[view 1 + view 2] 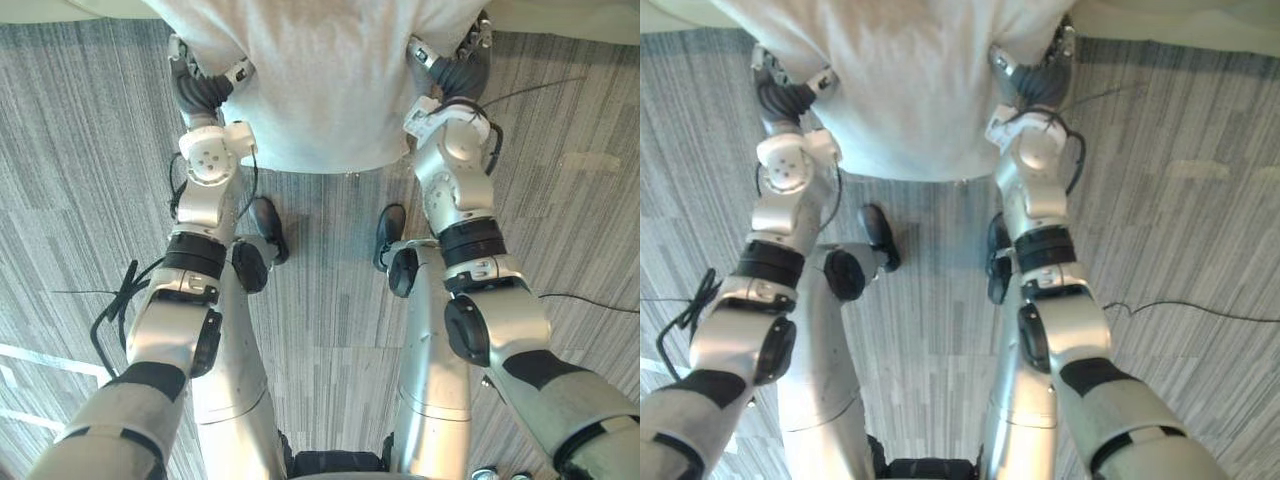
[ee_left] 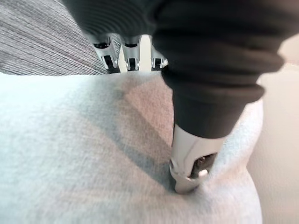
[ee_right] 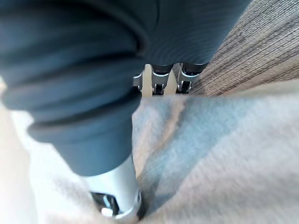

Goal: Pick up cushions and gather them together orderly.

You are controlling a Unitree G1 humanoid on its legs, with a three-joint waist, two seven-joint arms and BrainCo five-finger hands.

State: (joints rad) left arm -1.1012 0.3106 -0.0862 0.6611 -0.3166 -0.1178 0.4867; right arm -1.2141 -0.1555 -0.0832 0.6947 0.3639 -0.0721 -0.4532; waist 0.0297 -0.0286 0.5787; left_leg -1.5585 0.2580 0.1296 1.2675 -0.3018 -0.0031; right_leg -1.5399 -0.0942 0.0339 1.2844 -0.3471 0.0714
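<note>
Big soft pale-grey cloth cushion [image 1: 320,80] looks lifted over the grey striped carpet floor [image 1: 80,150]. Left hand [image 2: 191,158] & right hand [image 3: 117,186] each pinch a side. Pick-up looks done; lining it up w/ other cushions is left.

We've looked all over and there's no writing, number, label or sign we can read here. The pale cushion [image 1: 320,90] is plain fabric on every side we see, and the grey carpet [image 1: 80,150] has only its streaky woven lines, nothing printed.
</note>
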